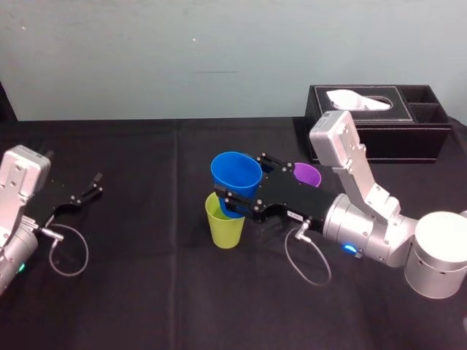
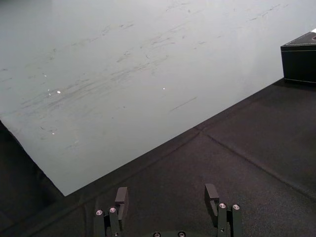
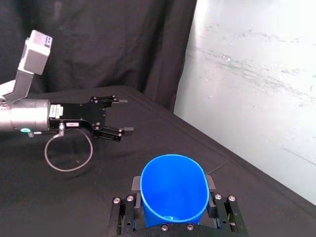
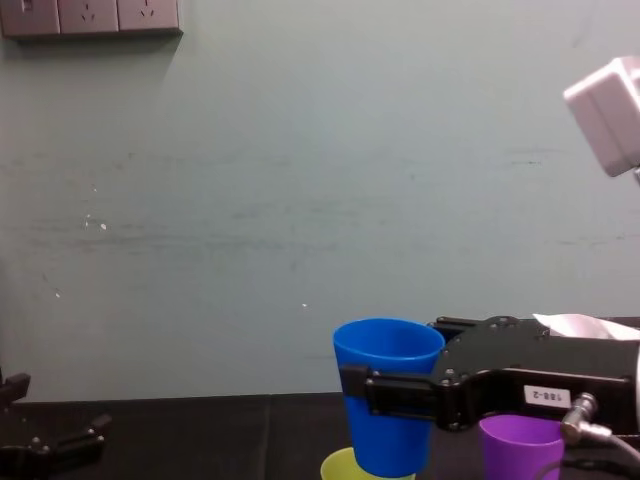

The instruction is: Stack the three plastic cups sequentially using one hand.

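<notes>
Blue cup (image 1: 235,171) in right gripper (image 1: 241,179) | over yellow-green cup (image 1: 225,222) | chest: purple cup (image 4: 520,445) upright

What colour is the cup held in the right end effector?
The cup is blue, seen best in the right wrist view.

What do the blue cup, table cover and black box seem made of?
Blue cup, gripped by the right gripper while the left gripper rests idle: smooth plastic, by its thin even wall and soft sheen. Table cover: black cloth, probably; matt, with fold creases. Black box: likely faux leather, by the pale stitching along its edges.
</notes>
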Motion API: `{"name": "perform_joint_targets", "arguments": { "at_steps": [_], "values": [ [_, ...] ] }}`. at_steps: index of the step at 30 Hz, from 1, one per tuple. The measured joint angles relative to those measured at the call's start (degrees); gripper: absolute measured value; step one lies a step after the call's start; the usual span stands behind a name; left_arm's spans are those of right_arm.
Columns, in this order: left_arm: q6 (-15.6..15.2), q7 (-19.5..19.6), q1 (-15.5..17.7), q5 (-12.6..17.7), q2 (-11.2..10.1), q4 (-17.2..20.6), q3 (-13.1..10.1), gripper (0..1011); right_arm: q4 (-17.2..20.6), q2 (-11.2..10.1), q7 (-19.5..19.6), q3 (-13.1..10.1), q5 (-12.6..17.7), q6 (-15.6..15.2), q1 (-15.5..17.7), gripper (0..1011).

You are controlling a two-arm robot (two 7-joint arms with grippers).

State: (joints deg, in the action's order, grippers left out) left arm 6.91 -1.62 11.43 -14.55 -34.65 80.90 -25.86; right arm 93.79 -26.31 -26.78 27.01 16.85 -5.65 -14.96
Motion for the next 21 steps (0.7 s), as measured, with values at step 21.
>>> {"name": "perform_joint_targets", "arguments": {
  "at_steps": [21],
  "values": [
    [0.0, 0.0, 0.0, 0.0, 0.0, 0.0, 0.0, 1010, -3.01, 1.81, -0.12, 0.74, -0.52, -0.3, -2.0, 723]
  ]
}}
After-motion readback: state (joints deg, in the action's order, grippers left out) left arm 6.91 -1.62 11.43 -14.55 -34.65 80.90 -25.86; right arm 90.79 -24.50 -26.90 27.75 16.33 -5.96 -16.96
